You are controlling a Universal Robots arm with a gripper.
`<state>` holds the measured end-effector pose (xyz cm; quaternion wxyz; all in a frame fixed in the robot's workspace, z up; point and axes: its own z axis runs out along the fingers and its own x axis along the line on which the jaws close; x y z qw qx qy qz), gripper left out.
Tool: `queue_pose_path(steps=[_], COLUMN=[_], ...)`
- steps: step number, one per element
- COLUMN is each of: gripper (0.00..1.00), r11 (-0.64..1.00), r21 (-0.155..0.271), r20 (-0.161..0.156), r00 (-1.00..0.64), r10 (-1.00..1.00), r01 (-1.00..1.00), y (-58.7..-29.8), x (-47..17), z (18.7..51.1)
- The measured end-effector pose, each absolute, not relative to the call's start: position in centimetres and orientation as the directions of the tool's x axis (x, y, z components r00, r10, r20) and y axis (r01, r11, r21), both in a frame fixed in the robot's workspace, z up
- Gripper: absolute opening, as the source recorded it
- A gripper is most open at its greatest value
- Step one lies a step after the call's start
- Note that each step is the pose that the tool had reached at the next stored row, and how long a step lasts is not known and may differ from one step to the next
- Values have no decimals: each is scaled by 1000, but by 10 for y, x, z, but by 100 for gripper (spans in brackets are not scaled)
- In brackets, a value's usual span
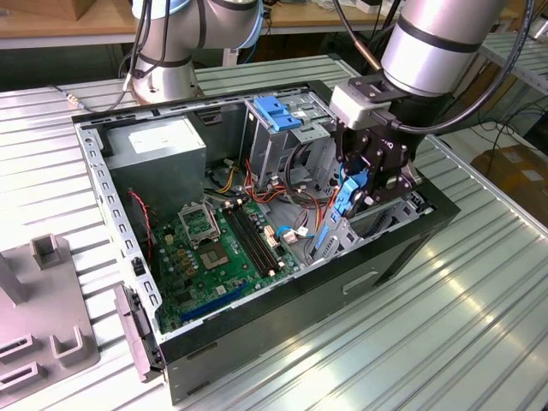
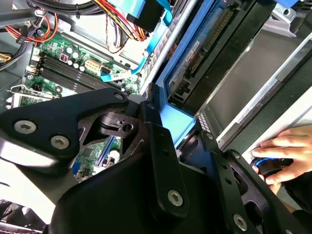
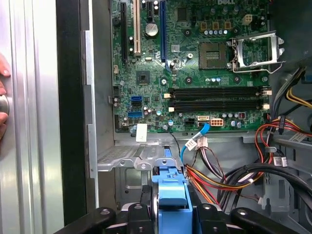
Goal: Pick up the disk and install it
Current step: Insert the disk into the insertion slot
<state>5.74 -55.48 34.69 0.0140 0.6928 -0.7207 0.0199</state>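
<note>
Two jaws clamping disk (image 1: 349, 193), upright, seemingly just inside computer case (image 1: 300, 301) edge

The exterior view looks down obliquely from farther off on the open grey metal computer case (image 1: 103, 184). Both wrist views peer into it from close by, sharing the green motherboard (image 3: 195, 58) (image 2: 63, 68) and the blue-framed grey metal disk (image 3: 170, 195) (image 2: 178, 119).

Smooth blue plastic frame round the disk (image 3: 171, 192), gripper (image 1: 355, 195) – matt black, table (image 1: 479, 308) – ribbed shiny metal
</note>
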Motion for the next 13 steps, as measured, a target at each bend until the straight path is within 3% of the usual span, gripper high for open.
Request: queue_pose_path(steps=[4, 5, 13], gripper=[37, 51, 51], r11=[39, 39, 39], r21=[-9, -9, -9], r20=[48, 48, 48], r00=[-40, -40, -40], r10=[-998, -998, -998], r01=[-999, -999, -999], y=[-555, -555, -555], x=[57, 57, 57], z=[347, 346, 346])
